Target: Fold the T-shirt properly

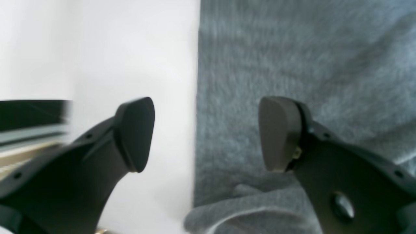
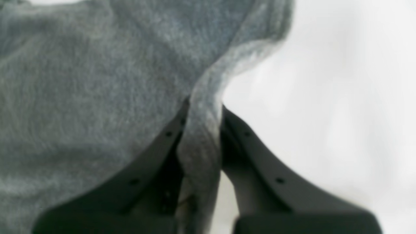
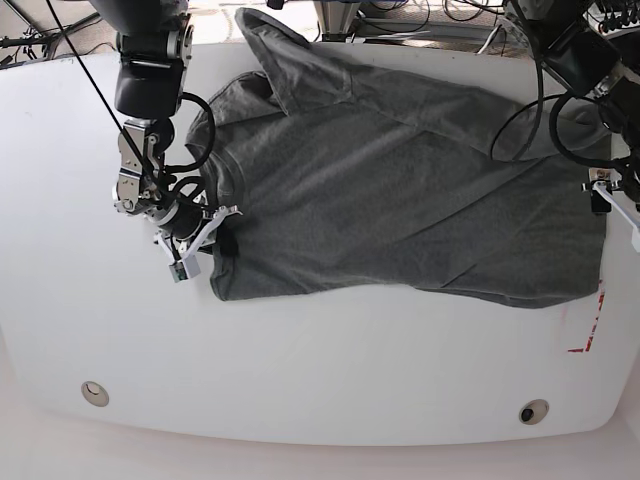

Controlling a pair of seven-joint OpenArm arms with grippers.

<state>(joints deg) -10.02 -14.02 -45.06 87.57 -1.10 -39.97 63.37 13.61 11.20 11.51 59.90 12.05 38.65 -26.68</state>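
The table (image 3: 330, 390), white and rounded at its corners, fills most of the base view. On it lies the T-shirt (image 3: 400, 200), dark heather grey, spread wide across the upper half with long creases running over it; one part is folded over along the far edge, and the near hem runs roughly straight from left to right.

The right gripper (image 2: 201, 130) is at the shirt's edge on the base view's left. Its jaws are clamped on a bunched ridge of the grey cloth, which stands up between the two black fingers (image 2: 260, 162) in the right wrist view.

The left gripper (image 1: 204, 133) sits at the shirt's opposite edge, on the base view's right. Its jaws stand well apart with nothing between them: one pad (image 1: 136, 133) is over bare table, the other over the cloth, and the shirt's straight edge runs between them.

Two small round fittings (image 3: 95, 393) are set into the table near its front edge, and red marks (image 3: 590, 335) lie by the shirt's near right corner.
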